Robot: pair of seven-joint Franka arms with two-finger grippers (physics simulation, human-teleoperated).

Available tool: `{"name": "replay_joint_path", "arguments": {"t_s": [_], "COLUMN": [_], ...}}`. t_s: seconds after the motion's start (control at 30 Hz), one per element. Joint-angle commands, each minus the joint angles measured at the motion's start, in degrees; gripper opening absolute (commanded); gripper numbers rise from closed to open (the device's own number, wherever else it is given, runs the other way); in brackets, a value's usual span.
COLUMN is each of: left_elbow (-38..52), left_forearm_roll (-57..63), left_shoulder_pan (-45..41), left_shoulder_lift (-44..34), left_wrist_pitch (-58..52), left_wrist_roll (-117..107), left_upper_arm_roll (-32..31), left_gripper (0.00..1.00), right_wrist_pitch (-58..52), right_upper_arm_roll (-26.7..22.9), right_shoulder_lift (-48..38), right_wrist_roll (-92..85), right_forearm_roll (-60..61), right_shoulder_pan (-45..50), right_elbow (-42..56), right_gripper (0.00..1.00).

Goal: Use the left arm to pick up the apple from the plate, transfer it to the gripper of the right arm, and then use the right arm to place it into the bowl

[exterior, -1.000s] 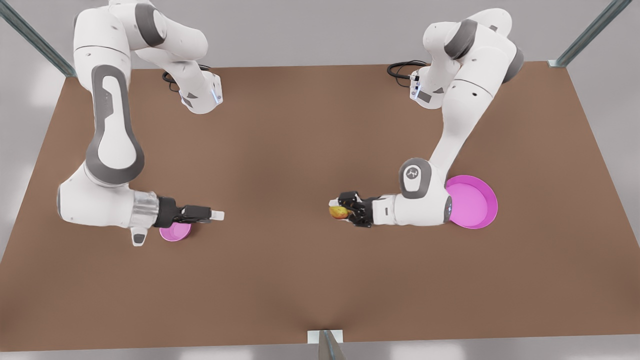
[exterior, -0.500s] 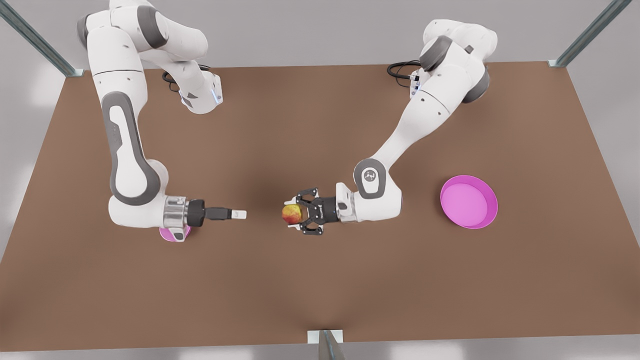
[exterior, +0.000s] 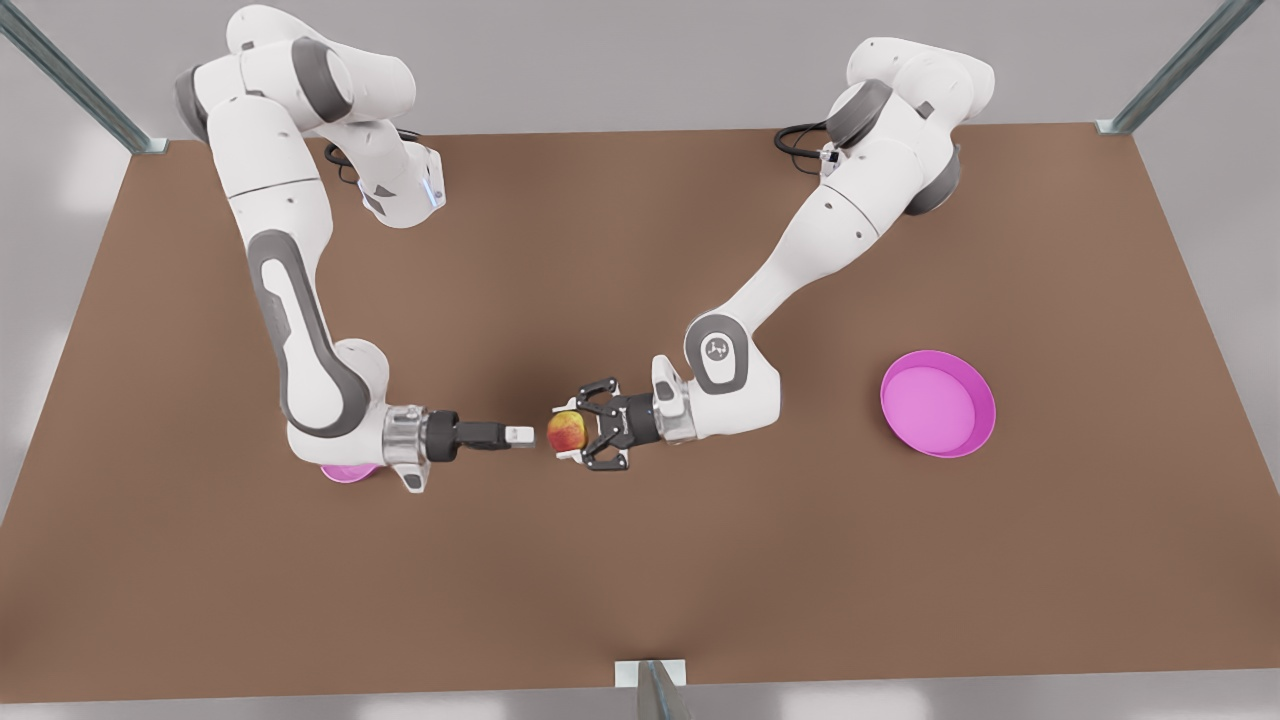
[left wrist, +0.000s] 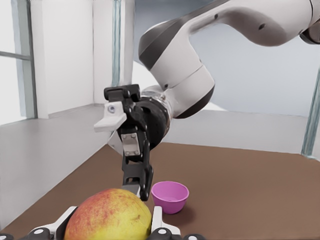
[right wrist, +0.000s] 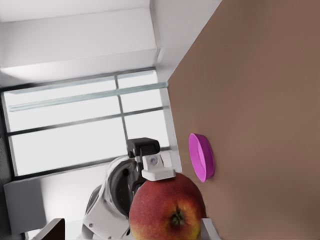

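The left gripper (exterior: 563,432), on the arm reaching in from the front view's right, has its fingers closed around the apple (exterior: 566,431). It holds the apple clear of the desk (exterior: 640,580), near the desk's middle. The apple's red side faces the other arm, and its yellow-green side shows in the left wrist view (left wrist: 107,216).

The right gripper (exterior: 518,436), on the arm at the front view's left, points straight at the apple and is just beside it, not yet touching. In the left wrist view its fingers (left wrist: 111,120) stand spread wide, one above the other. From above they overlap into a single narrow line. They hold nothing.

The coming move turns on that alignment. The apple lies dead ahead of the right fingers, along their reach, toward the front view's right. The left fingers appear to grip it from the near and far sides, so the right pair, open top to bottom, should slide over the free faces without fouling them. The right wrist view shows the apple (right wrist: 167,212) close and roughly centred.

The plate (exterior: 938,405) sits bare, well apart at the front view's right. The bowl (exterior: 345,472) peeks out from under the right arm's wrist, close behind that gripper.

The handover looks about to start; the apple is not yet in the bowl.
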Motion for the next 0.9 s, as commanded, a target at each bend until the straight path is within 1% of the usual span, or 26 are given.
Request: {"name": "replay_joint_path", "arguments": {"t_s": [0.0, 0.1, 0.27, 0.57, 0.87], "left_elbow": [0.04, 0.04, 0.04, 0.04, 1.80], "left_forearm_roll": [0.42, 0.42, 0.42, 0.33, -0.02], "left_shoulder_pan": [0.00, 0.00, 0.00, -0.18, -1.85], "left_shoulder_lift": [-0.09, -0.09, -0.09, -0.09, 1.23], "left_wrist_pitch": [-0.45, -0.45, -0.45, -0.45, 1.57], "left_wrist_roll": [18.04, 18.12, 18.04, 18.13, 18.13], "left_upper_arm_roll": [-0.06, -0.06, 0.03, 0.03, -0.06], "left_gripper": [0.50, 0.50, 0.50, 0.50, 0.50], "right_wrist_pitch": [0.46, 0.46, 0.46, 0.11, 0.20], "right_upper_arm_roll": [0.02, 0.02, 0.02, 1.16, 1.69], "right_shoulder_lift": [0.26, 0.26, 3.07, 3.51, 4.39], "right_wrist_roll": [-14.93, -14.93, -19.94, -22.31, -23.81], "right_forearm_roll": [2.21, 2.38, 2.38, 2.30, 3.44], "right_shoulder_pan": [0.50, 0.41, 0.68, 0.50, 2.70], "right_elbow": [0.04, 0.92, 0.74, 0.57, 0.65], "right_gripper": [1.00, 1.00, 1.00, 1.00, 1.00]}}
